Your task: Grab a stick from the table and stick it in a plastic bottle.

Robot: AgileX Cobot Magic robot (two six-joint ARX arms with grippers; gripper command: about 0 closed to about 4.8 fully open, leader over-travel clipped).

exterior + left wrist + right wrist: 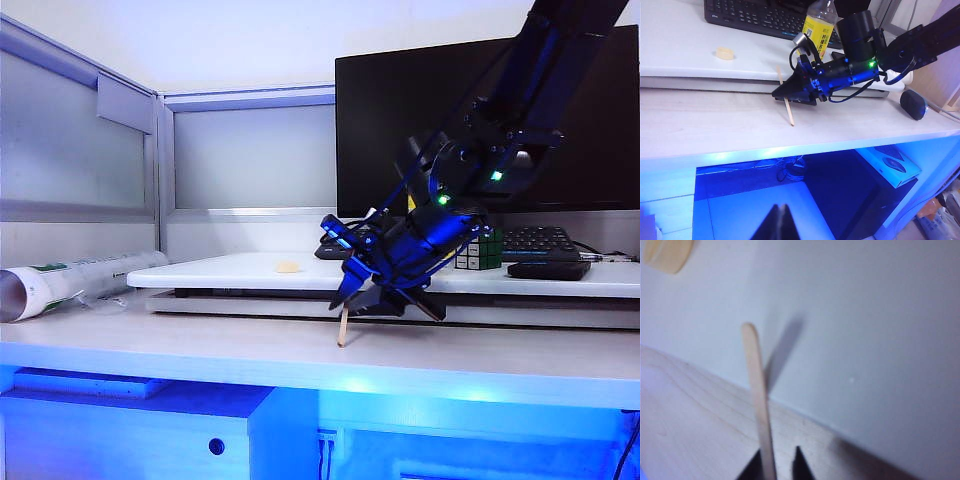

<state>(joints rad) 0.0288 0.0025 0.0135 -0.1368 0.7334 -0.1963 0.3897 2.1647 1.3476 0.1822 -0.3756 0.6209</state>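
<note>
Bottle [820, 25] unfilled (stick [788, 109] in right gripper [790, 94]); left gripper [778, 223] higher.

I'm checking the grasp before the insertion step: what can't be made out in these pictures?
- Plastic bottle: left wrist view, top cut by the edge, base behind the right gripper; mostly hidden in the exterior view.
- Grip on the stick: right wrist view, blurred, contact cut off.
- Left gripper: only dark tips show.

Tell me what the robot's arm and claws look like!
The right arm is black and chunky, glowing blue, with tiny green lights and looping black cables. Its right gripper ends in pointed black fingers. The left gripper shows only dark fingertips.
</note>
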